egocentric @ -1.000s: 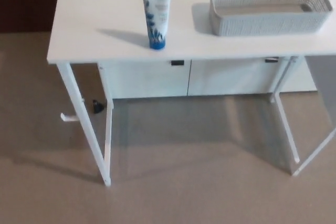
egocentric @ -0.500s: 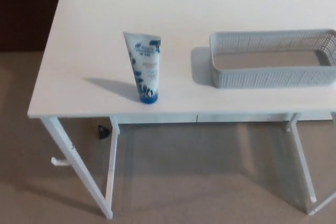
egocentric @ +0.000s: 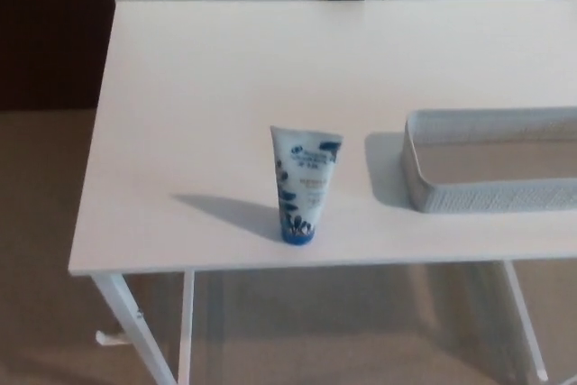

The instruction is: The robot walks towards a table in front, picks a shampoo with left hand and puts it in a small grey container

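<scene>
Shampoo tube (egocentric: 303, 185): upright on cap, left of grey mesh basket (egocentric: 491, 196), clear of it, slightly nearer robot than basket's front wall. Neither hand in view, so you cannot tell hand state.
Risks:
- Tall tube, small base: a sideways nudge from left hand likely topples it.
- Toppled tube may roll off worktop (egocentric: 207, 78) front edge.
- Basket cropped at right: confirm release lands inside walls.

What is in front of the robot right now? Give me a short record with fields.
surface: white table
shampoo: upright on its cap, near the front edge
basket: grey, right of the shampoo, not touching it, cut off by the picture's right edge
basket contents: nothing in the visible part
left hand: not in view
right hand: not in view
</scene>
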Controlling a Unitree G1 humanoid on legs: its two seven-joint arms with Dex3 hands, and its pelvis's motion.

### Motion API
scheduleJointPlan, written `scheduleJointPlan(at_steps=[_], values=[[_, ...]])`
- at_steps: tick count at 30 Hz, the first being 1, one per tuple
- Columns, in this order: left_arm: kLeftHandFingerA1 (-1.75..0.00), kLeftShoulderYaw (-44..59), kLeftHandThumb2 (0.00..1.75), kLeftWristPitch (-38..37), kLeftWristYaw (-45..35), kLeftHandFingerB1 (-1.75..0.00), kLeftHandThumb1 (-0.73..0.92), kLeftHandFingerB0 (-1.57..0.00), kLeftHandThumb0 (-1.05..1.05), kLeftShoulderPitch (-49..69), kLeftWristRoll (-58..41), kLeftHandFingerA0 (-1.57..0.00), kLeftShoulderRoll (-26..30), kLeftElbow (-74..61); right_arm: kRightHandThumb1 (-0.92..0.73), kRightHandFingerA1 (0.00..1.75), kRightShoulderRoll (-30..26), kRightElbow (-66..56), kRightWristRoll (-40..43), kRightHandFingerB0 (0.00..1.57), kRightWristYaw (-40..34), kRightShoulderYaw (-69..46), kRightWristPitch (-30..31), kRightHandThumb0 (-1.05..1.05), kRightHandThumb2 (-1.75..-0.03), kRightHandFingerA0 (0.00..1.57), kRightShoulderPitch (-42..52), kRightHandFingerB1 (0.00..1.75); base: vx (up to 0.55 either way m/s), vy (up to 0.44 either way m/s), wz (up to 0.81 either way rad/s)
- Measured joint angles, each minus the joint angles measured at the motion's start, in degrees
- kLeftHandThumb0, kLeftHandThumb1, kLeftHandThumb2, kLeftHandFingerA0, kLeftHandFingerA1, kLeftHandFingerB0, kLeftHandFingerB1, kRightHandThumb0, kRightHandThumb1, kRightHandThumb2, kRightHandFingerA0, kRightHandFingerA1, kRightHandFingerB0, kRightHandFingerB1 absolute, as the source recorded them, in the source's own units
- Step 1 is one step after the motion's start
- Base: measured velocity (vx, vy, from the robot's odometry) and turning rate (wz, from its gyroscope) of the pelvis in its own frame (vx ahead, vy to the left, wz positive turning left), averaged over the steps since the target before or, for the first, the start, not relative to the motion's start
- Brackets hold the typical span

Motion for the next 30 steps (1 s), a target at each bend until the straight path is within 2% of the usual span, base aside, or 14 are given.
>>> scheduleJointPlan(at_steps=[1,3,4,15,30], values=[[-0.43,0.0,0.56,0.0,0.0,-0.38,0.53,-0.46,-0.22,0.0,0.0,-0.65,0.0,0.1,-0.65,0.52,0.0,0.0,0.0,0.54,0.0,0.0,0.0,-0.27,-0.59,0.77,0.0,0.43,0.09,-0.031,0.09],[-0.43,0.1,0.56,0.0,-0.1,-0.38,0.53,-0.46,-0.22,0.0,0.0,-0.65,0.0,0.2,-0.65,0.52,0.0,0.1,0.0,0.54,0.1,0.0,0.0,-0.27,-0.59,0.77,-0.1,0.43,0.1,-0.046,0.06],[-0.49,0.2,0.65,0.0,-0.1,-0.43,0.47,-0.42,-0.31,0.0,0.0,-0.59,0.0,0.3,-0.64,0.52,0.0,0.0,-0.1,0.53,0.0,0.1,0.0,-0.26,-0.59,0.75,-0.1,0.42,0.09,-0.114,0.04],[-0.48,0.5,0.66,-0.1,-0.5,-0.44,0.48,-0.43,-0.33,0.5,-0.1,-0.58,0.0,0.6,-0.66,0.53,0.1,0.2,-0.8,0.55,-0.2,0.3,0.2,-0.26,-0.59,0.75,-0.4,0.43,0.06,-0.148,-0.01],[-0.5,0.6,0.66,-0.1,-0.7,-0.44,0.47,-0.43,-0.33,1.0,0.0,-0.6,1.0,0.6,-0.65,0.53,1.2,-0.9,-1.0,0.55,-0.2,1.0,0.1,-0.26,-0.59,0.75,0.0,0.44,0.03,0.107,-0.03]])
